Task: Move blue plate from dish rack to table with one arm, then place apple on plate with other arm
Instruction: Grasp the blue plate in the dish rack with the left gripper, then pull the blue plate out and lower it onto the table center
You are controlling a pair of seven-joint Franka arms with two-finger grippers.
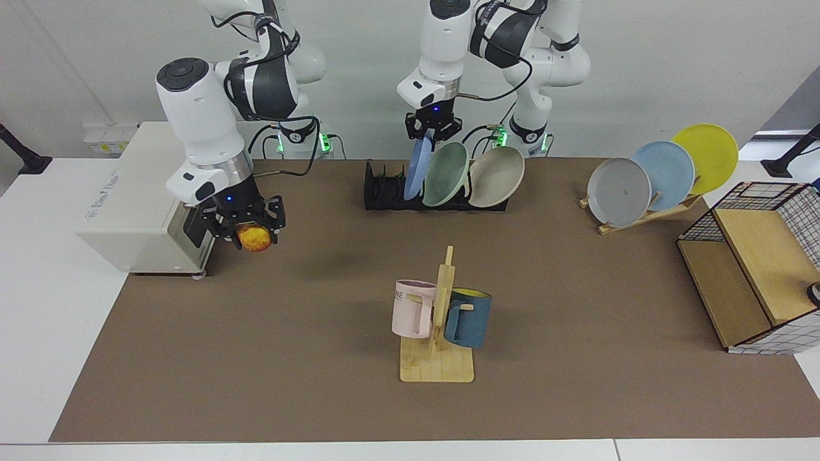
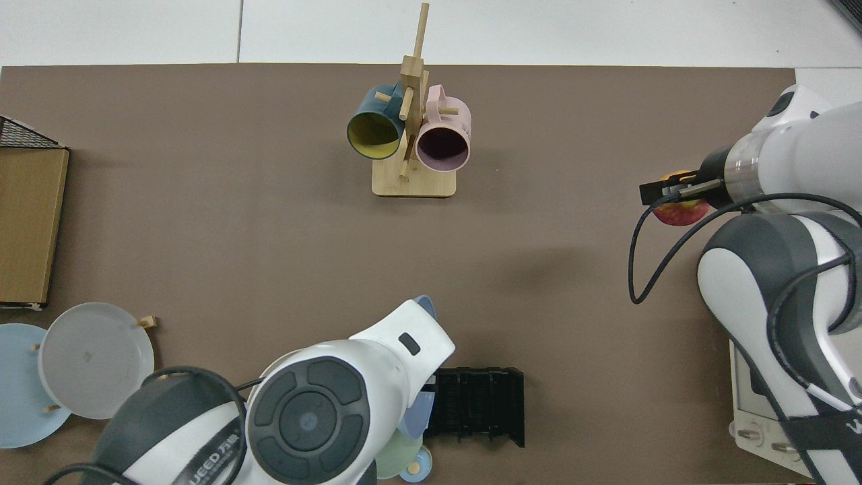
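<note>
Nearest the facing camera, wooden mug stand (image 1: 437, 333) on the brown table (image 1: 256, 358); pink mug (image 1: 413, 308) and dark blue mug (image 1: 468, 317) hang on it. Pink mug carries dark letters, "ME" legible, rest hidden.

Further back, at the facing view's left: right arm bent over at the elbow, wrist pointing down, right gripper (image 1: 254, 235) above the mat just beside a cream box-shaped appliance (image 1: 138, 205). Fingers clamped on the apple (image 1: 254, 237), which hangs clear of the table. Appliance side has small lettering, unreadable. Top view: apple (image 2: 680, 211) shows under the black finger bar.

Farthest back: left arm reaches down from high, left gripper (image 1: 430, 131) pinching the top rim of the blue plate (image 1: 419, 168). Plate held on edge, upright, lower rim at the dish rack (image 1: 384, 193), close against a green plate (image 1: 447, 174); a beige plate (image 1: 497, 176) beyond. Whether it touches the rack cannot be told. Top view: forearm printing partly readable, "UEED".
</note>
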